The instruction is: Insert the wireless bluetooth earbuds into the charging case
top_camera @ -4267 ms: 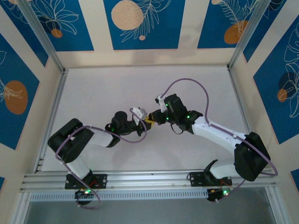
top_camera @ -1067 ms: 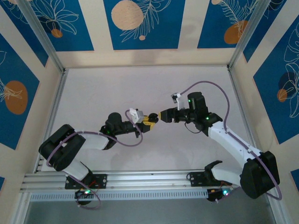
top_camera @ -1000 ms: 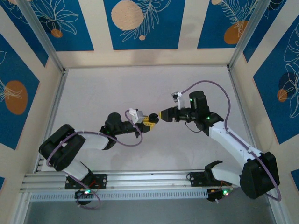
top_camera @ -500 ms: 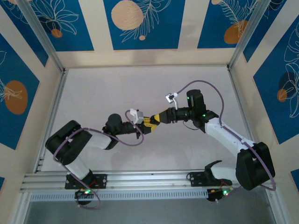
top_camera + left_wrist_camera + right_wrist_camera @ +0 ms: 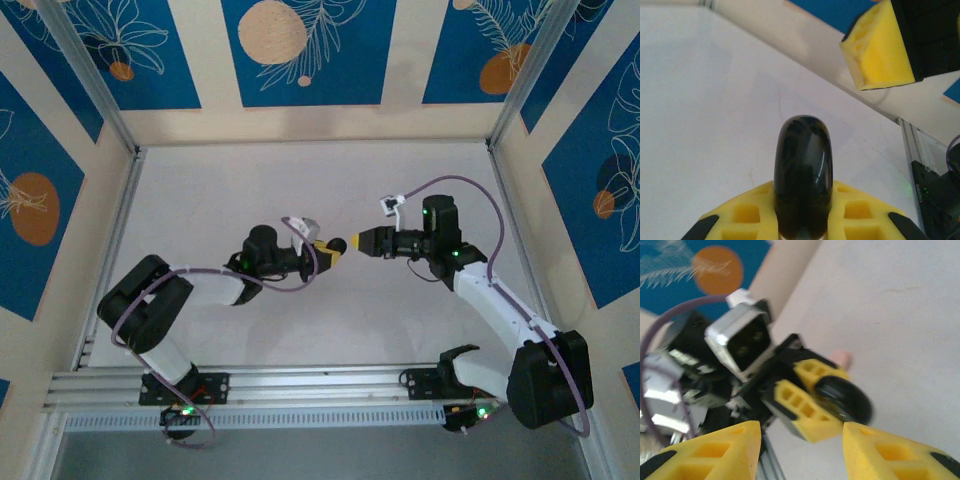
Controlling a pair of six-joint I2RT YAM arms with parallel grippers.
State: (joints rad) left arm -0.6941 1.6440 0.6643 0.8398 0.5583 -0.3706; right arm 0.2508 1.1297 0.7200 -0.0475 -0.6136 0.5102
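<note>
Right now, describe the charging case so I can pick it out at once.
Over the middle of the white table, the two arms' tips nearly meet. The left gripper is shut on the black charging case, edge-on between its yellow fingers. It is the one glossy, rounded black thing there; the open right gripper facing it holds nothing.

White tabletop [image 5: 250,190] spread out under me, pale and matte, softly and evenly lit. Ahead, the back wall [image 5: 400,60]: cream stripes between blue panels [image 5: 300,80] with white leaf drawings, and a peach circle [image 5: 272,32] up top. Same pattern on the left wall [image 5: 30,260] and the right wall [image 5: 600,240]. There's the left corner post [image 5: 85,75] in aluminium, the right corner post [image 5: 535,70] to match, and aluminium rails [image 5: 320,385] along the near edge
</note>
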